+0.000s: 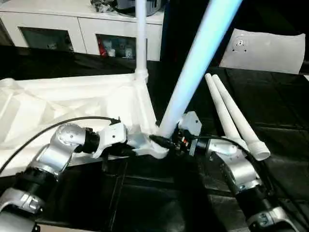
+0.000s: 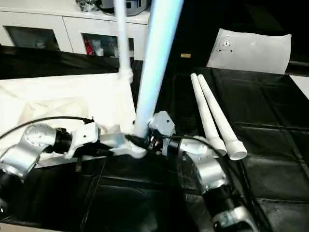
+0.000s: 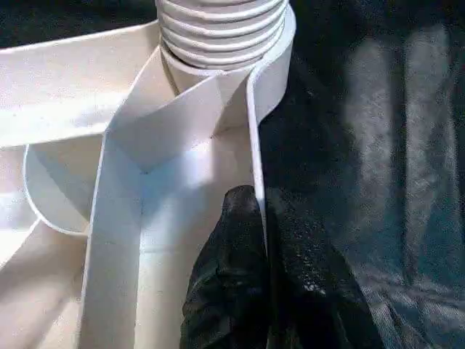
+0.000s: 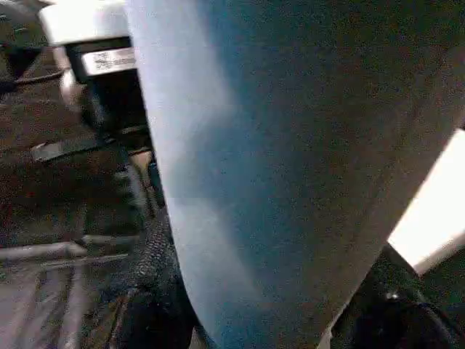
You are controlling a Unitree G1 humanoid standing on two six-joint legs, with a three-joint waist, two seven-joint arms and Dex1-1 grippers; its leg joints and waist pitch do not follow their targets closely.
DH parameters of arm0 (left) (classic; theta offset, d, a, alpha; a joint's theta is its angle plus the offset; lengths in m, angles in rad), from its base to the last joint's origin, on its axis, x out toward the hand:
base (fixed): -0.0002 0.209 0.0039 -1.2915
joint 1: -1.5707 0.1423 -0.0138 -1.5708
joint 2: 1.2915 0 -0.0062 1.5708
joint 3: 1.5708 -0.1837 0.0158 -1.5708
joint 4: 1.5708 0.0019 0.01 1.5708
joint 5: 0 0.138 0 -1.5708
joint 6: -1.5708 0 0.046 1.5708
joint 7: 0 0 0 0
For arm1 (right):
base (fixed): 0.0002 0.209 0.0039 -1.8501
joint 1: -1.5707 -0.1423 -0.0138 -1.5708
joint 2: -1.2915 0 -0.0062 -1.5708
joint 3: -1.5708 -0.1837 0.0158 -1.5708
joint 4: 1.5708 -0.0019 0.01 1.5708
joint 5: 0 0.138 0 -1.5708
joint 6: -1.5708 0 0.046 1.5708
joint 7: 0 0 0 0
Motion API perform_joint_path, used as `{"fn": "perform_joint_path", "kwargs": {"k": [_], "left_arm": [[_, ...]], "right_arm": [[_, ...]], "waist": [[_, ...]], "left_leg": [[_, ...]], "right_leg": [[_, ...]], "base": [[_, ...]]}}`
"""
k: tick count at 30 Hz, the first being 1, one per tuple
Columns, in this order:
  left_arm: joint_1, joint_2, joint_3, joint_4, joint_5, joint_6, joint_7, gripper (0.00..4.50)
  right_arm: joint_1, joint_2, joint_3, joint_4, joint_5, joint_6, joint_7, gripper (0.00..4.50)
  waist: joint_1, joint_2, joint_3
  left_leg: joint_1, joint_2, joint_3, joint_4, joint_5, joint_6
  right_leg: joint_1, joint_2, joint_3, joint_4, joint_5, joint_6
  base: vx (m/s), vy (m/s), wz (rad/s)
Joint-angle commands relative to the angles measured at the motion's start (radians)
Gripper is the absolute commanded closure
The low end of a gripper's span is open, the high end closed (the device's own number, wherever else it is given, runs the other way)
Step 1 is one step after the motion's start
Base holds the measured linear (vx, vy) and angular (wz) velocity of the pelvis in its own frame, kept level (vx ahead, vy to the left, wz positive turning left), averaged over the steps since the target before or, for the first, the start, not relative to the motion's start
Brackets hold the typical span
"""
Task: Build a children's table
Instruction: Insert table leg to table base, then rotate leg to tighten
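Two arms at work: both silver forearms reach in from the near edge toward the near right corner of the table top.
Work surface: large black-covered surface (image 1: 159, 193), spread under everything.
Cabinet: white cabinet with shelves (image 1: 82, 29), along the far side.
Table top: white plastic square top with ribbed underside (image 1: 58, 106), lying upside down on the left part of the black surface.
Far leg: long tapered round white leg (image 1: 141, 34), upright in the far right corner socket of the top.
Near leg: long round white leg with a bluish sheen (image 1: 193, 72), its foot at the near right corner socket (image 1: 157, 145), leaning toward the right as it rises; its ribbed end sits at the socket mouth in the left wrist view (image 3: 218, 29).
Spare legs: two white tapered legs (image 1: 231, 116), lying side by side and touching on the black surface, to the right of the top.
Left gripper: black-fingered gripper (image 3: 265, 247), fingers together, pinching the thin white side wall of the top just beside the corner socket.
Right gripper: black-fingered gripper (image 1: 175, 140), fingers held partly apart, clamped round the base of the leaning leg.
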Motion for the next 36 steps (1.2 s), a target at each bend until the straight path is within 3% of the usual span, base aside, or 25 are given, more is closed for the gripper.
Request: {"fn": "perform_joint_path", "kwargs": {"k": [1, 5, 10, 18, 20, 21, 24, 25, 27, 28, 29, 30, 32, 33, 34, 35, 36], "left_arm": [[-0.042, 0.012, -0.012, -0.006, 0.025, -0.039, -0.026, 4.5], [-0.069, 0.007, -0.02, 0.035, 0.041, -0.07, -0.039, 4.5], [-0.079, 0.007, -0.025, 0.067, 0.049, -0.093, -0.043, 4.5], [-0.077, 0.005, -0.017, 0.08, 0.046, -0.096, -0.047, 4.5], [-0.073, 0.005, -0.014, 0.078, 0.042, -0.092, -0.045, 4.5], [-0.058, 0.004, 0.005, 0.062, 0.033, -0.065, -0.021, 4.5], [-0.018, 0.008, 0.037, 0.002, 0.012, 0.003, 0.019, 4.5], [0.012, 0.009, 0.054, -0.048, 0.001, 0.053, 0.045, 4.5], [0.049, 0.006, 0.075, -0.113, -0.012, 0.118, 0.08, 4.5], [0.078, -0.001, 0.089, -0.165, -0.02, 0.164, 0.108, 4.5], [0.104, -0.014, 0.103, -0.212, -0.028, 0.214, 0.141, 4.5], [0.154, -0.056, 0.123, -0.314, -0.046, 0.312, 0.208, 4.5], [0.175, -0.077, 0.128, -0.359, -0.049, 0.355, 0.236, 4.5], [0.207, -0.119, 0.125, -0.427, -0.024, 0.418, 0.289, 4.5], [0.208, -0.121, 0.124, -0.429, -0.023, 0.42, 0.292, 4.5], [0.22, -0.143, 0.117, -0.458, -0.005, 0.453, 0.322, 4.5], [0.233, -0.195, 0.102, -0.499, 0.028, 0.509, 0.382, 4.5]], "right_arm": [[0.06, -0.021, 0.098, 0.081, -0.037, 0.076, 0.073, 2.6], [0.07, -0.019, 0.127, 0.086, -0.04, 0.078, 0.107, 2.6], [0.093, -0.007, 0.147, 0.064, -0.048, 0.089, 0.121, 2.6], [0.077, 0.026, 0.141, 0.1, -0.056, 0.079, 0.092, 2.6], [0.075, 0.031, 0.136, 0.103, -0.057, 0.078, 0.081, 2.6], [0.069, 0.046, 0.122, 0.116, -0.061, 0.074, 0.045, 2.6], [0.053, 0.073, 0.094, 0.148, -0.08, 0.065, -0.043, 2.6], [0.043, 0.09, 0.073, 0.166, -0.087, 0.062, -0.099, 2.6], [0.029, 0.112, 0.043, 0.188, -0.09, 0.064, -0.17, 2.6], [0.021, 0.128, 0.022, 0.199, -0.089, 0.069, -0.218, 2.6], [0.014, 0.142, 0.005, 0.21, -0.088, 0.073, -0.258, 2.6], [0.001, 0.171, -0.025, 0.227, -0.085, 0.08, -0.335, 2.6], [-0.005, 0.184, -0.038, 0.236, -0.083, 0.083, -0.366, 2.6], [-0.021, 0.211, -0.058, 0.259, -0.08, 0.084, -0.428, 2.6], [-0.021, 0.212, -0.058, 0.26, -0.08, 0.084, -0.43, 2.6], [-0.035, 0.228, -0.068, 0.281, -0.08, 0.079, -0.469, 2.6], [-0.058, 0.258, -0.084, 0.317, -0.076, 0.077, -0.53, 2.6]], "waist": [[-0.004, 0.017, -0.05], [-0.001, 0.017, -0.048], [-0.001, 0.017, -0.042], [-0.002, 0.016, -0.043], [-0.002, 0.016, -0.041], [-0.002, 0.011, -0.041], [-0.003, 0.017, -0.038], [-0.011, 0.015, -0.03], [-0.02, 0.013, -0.027], [-0.024, 0.014, -0.027], [-0.034, 0.009, -0.025], [-0.042, 0.008, -0.026], [-0.049, 0.01, -0.025], [-0.054, 0.002, -0.028], [-0.056, 0.006, -0.028], [-0.053, -0.003, -0.032], [-0.053, -0.002, -0.036]], "left_leg": [[0.015, 0.049, -0.011, -0.061, -0.137, 0.025], [0.016, 0.049, -0.012, -0.065, -0.16, 0.01], [0.022, 0.052, -0.014, -0.074, -0.24, -0.017], [0.021, 0.052, -0.015, -0.075, -0.237, -0.016], [0.021, 0.052, -0.015, -0.078, -0.255, -0.019], [0.023, 0.053, -0.015, -0.079, -0.264, -0.023], [0.025, 0.055, -0.018, -0.084, -0.294, -0.039], [0.026, 0.055, -0.021, -0.089, -0.361, -0.05], [0.027, 0.054, -0.026, -0.09, -0.396, -0.053], [0.025, 0.056, -0.028, -0.092, -0.399, -0.056], [0.021, 0.058, -0.031, -0.095, -0.409, -0.059], [0.019, 0.059, -0.034, -0.097, -0.414, -0.066], [0.021, 0.054, -0.033, -0.094, -0.414, -0.058], [0.019, 0.054, -0.03, -0.093, -0.391, -0.05], [0.014, 0.054, -0.031, -0.094, -0.374, -0.049], [0.013, 0.05, -0.026, -0.09, -0.344, -0.036], [0.016, 0.053, -0.022, -0.085, -0.315, -0.032]], "right_leg": [[0.039, -0.072, 0.036, -0.06, 0.09, -0.241], [0.039, -0.073, 0.036, -0.062, 0.068, -0.239], [0.036, -0.076, 0.039, -0.074, -0.056, -0.229], [0.034, -0.077, 0.039, -0.072, -0.046, -0.23], [0.033, -0.077, 0.039, -0.076, -0.081, -0.226], [0.033, -0.078, 0.04, -0.078, -0.105, -0.222], [0.028, -0.082, 0.042, -0.08, -0.156, -0.22], [0.022, -0.083, 0.043, -0.088, -0.271, -0.204], [0.018, -0.086, 0.046, -0.098, -0.373, -0.181], [0.018, -0.087, 0.047, -0.096, -0.384, -0.178], [0.017, -0.088, 0.045, -0.097, -0.41, -0.175], [0.018, -0.088, 0.044, -0.095, -0.429, -0.169], [0.012, -0.082, 0.043, -0.102, -0.435, -0.162], [0.014, -0.081, 0.045, -0.101, -0.394, -0.168], [0.018, -0.081, 0.045, -0.097, -0.365, -0.175], [0.017, -0.075, 0.044, -0.099, -0.325, -0.172], [0.016, -0.078, 0.049, -0.093, -0.266, -0.189]], "base": [[0.0, 0.0, 0.0], [0.0, 0.0, 0.0], [0.0, 0.0, 0.0], [0.0, 0.0, 0.0], [0.0, 0.0, 0.0], [0.0, 0.0, 0.0], [0.0, 0.0, 0.0], [0.0, 0.0, 0.0], [0.0, 0.0, 0.0], [0.0, 0.0, 0.0], [0.0, 0.0, 0.0], [0.0, 0.0, 0.0], [0.0, 0.0, 0.0], [0.0, 0.0, 0.0], [0.0, 0.0, 0.0], [0.0, 0.0, 0.0], [0.0, 0.0, 0.0]]}}
